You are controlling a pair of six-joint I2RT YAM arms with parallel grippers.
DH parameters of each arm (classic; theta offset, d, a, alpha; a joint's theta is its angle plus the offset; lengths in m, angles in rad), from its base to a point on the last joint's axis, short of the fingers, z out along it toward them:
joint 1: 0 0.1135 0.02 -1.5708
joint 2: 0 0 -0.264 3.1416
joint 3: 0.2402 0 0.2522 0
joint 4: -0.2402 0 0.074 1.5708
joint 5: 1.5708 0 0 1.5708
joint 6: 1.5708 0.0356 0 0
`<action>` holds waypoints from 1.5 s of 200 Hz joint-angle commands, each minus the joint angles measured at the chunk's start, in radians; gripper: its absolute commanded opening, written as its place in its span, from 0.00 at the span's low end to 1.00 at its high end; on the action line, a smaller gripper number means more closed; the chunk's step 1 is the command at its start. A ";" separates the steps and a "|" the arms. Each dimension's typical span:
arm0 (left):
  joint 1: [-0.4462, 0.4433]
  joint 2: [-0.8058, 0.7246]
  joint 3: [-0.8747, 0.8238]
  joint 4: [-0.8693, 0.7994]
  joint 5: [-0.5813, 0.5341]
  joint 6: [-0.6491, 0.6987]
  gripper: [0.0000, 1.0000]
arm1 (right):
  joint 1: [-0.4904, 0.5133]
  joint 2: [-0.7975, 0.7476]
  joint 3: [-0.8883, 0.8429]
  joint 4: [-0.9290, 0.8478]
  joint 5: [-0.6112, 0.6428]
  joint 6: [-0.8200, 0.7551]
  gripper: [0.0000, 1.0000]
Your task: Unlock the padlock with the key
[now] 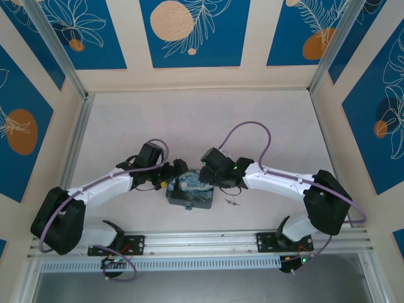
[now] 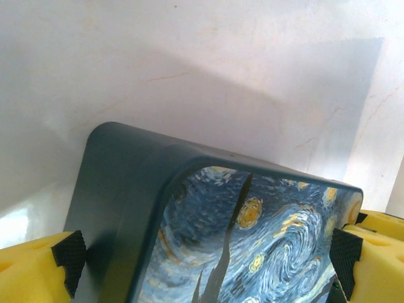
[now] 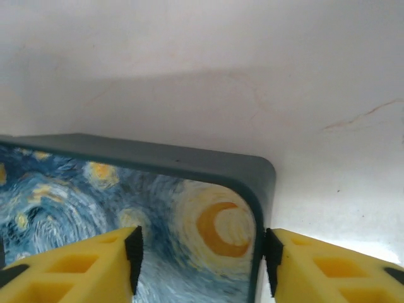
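No step is done: key (image 1: 233,203) lies right of tin (image 1: 192,187), padlock (image 1: 188,206) hangs at its front. Right gripper (image 3: 201,252) gapes over the tin; left gripper (image 2: 205,252) straddles it, grip unclear.

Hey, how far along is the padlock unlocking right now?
Done: nothing yet. The key lies loose on the table right of the tin, and the padlock sits at the tin's near edge. In hand: the left fingers straddle the tin, the right fingers stand open at its corner. Remaining: pick up the key, insert it, turn it.
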 commanded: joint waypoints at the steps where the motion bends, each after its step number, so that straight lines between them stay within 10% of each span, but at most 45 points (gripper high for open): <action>1: -0.031 0.031 0.041 0.055 -0.026 -0.028 1.00 | -0.044 -0.019 -0.017 0.063 -0.073 -0.003 0.52; 64: -0.040 0.054 0.104 0.014 -0.099 0.000 1.00 | -0.174 0.030 0.054 0.093 -0.168 -0.051 0.51; 144: -0.031 -0.015 0.141 -0.166 -0.159 0.183 1.00 | -0.209 -0.170 -0.041 -0.024 -0.195 -0.088 0.75; 300: -0.077 0.013 0.060 0.007 -0.010 0.130 1.00 | -0.166 -0.114 -0.134 0.120 -0.273 -0.012 0.39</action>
